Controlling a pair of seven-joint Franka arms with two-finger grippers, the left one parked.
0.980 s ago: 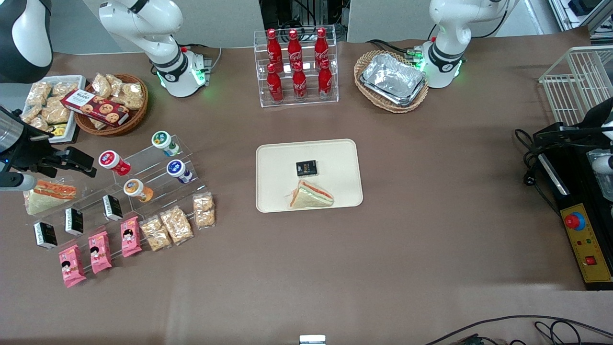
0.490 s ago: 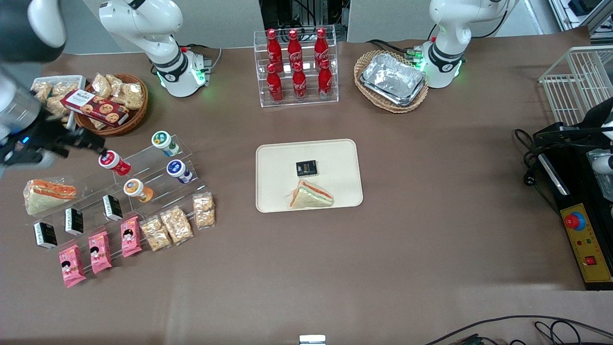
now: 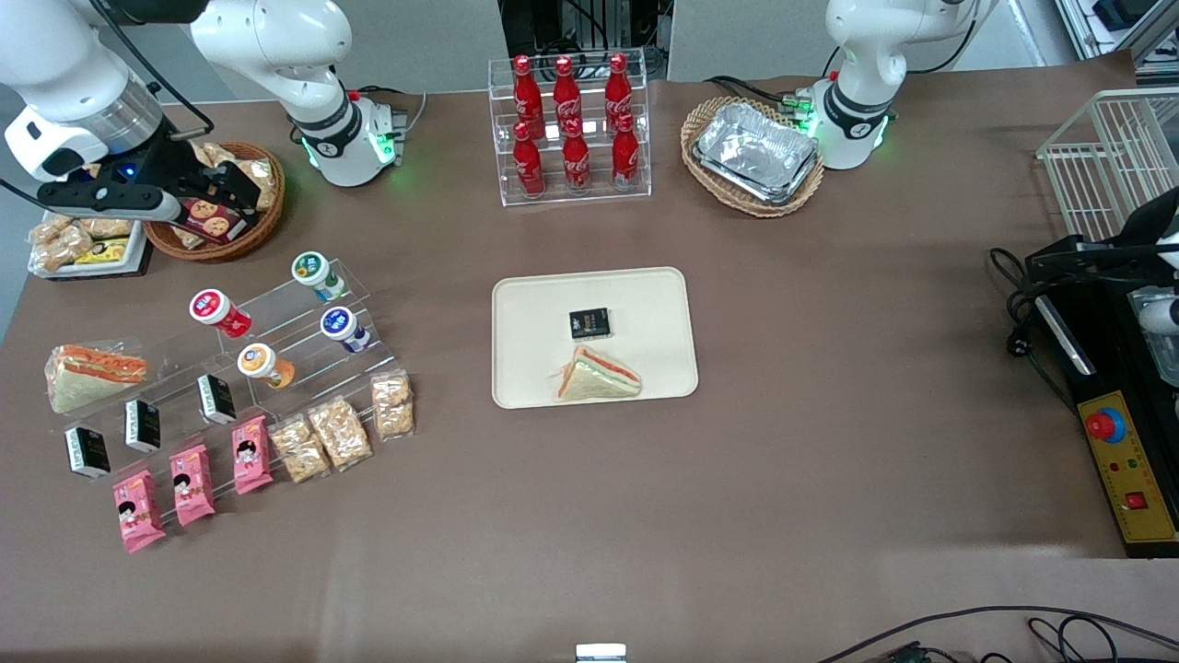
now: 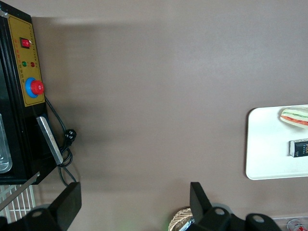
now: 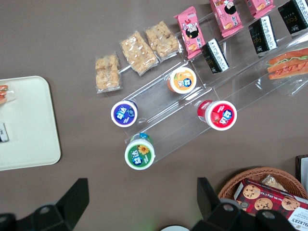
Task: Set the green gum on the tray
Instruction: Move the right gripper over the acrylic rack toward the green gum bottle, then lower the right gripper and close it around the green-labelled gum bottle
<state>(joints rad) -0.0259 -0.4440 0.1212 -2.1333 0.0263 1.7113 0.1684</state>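
Brown cloth-covered table (image 3: 829,387), white wire rack (image 3: 1110,157), grey wall panels (image 3: 424,37)

We see brown table (image 3: 829,414) w/ tray (image 3: 534,313) at ctr; cola rack (image 3: 573,195) at its 12 o'clock, foil-tray basket (image 3: 755,210) at 1, clear snack stand (image 3: 276,304) at 9. Above cookie basket (image 3: 212,250) at 10, gripper (image 3: 221,189) hovers, fingers apart.

Robot lab staged as snack shop (cola rack (image 3: 571,129), emergency-stop box (image 3: 1126,465)).
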